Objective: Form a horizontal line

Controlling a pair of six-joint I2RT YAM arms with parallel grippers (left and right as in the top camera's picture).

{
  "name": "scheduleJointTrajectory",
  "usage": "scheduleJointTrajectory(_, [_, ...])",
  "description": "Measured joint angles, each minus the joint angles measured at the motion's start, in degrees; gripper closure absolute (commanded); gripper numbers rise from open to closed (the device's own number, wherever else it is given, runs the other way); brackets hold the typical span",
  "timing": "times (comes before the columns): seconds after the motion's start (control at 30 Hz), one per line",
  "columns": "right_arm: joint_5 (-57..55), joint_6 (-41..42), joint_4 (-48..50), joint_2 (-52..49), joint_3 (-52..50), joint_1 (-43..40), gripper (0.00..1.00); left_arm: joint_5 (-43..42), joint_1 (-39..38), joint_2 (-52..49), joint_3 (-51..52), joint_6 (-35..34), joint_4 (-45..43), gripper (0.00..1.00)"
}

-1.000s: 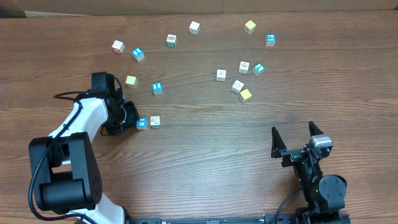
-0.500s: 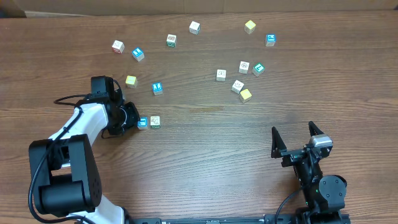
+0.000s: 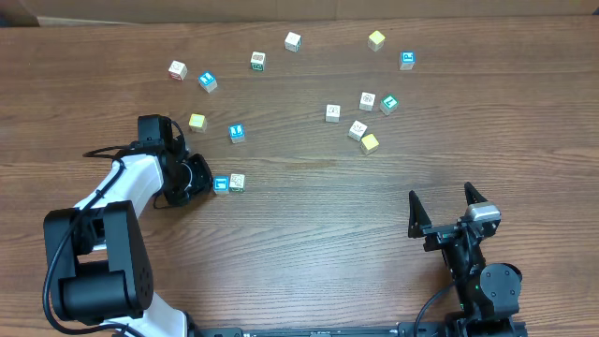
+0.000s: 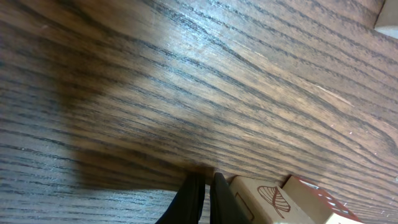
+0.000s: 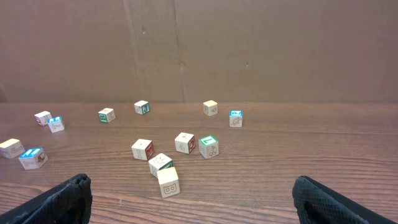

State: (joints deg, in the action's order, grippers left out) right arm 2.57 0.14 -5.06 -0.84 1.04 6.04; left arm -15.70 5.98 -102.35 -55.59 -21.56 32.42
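My left gripper (image 3: 208, 183) is shut with nothing held, its tips against the left side of a blue-faced cube (image 3: 221, 185). A white printed cube (image 3: 237, 182) touches that cube's right side, so the two make a short horizontal line. In the left wrist view the shut fingers (image 4: 194, 198) rest low on the wood, next to a pale cube with a leaf print (image 4: 261, 196) and a second cube (image 4: 314, 206) behind it. A pale yellow cube (image 3: 197, 122) lies above the left arm. My right gripper (image 3: 447, 208) stands open and empty near the front right, also seen as the right gripper (image 5: 199, 202).
Loose cubes are scattered across the far half: white (image 3: 177, 69), blue (image 3: 207, 80), blue (image 3: 237, 133), and a cluster (image 3: 360, 129) with a yellow cube (image 3: 370, 142). A cardboard wall (image 5: 199, 50) stands behind the table.
The left gripper has slid slightly right, pushing the blue-faced cube and the white cube a little to the right. The right arm has not moved.
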Motion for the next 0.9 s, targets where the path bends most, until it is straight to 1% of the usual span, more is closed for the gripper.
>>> scheduleJointTrajectory(0.33, [0.0, 0.02, -0.02, 0.0, 0.0, 0.0, 0.0, 0.0, 0.0, 0.0, 0.0, -0.76, -0.24, 0.96])
scheduleJointTrajectory(0.63, [0.0, 0.07, -0.02, 0.0, 0.0, 0.0, 0.0, -0.04, 0.0, -0.11, 0.0, -0.72, -2.95, 0.96])
scheduleJointTrajectory(0.9, [-0.02, 0.02, -0.02, 0.0, 0.0, 0.0, 0.0, -2.34, 0.0, -0.11, 0.0, 1.62, -2.95, 0.96])
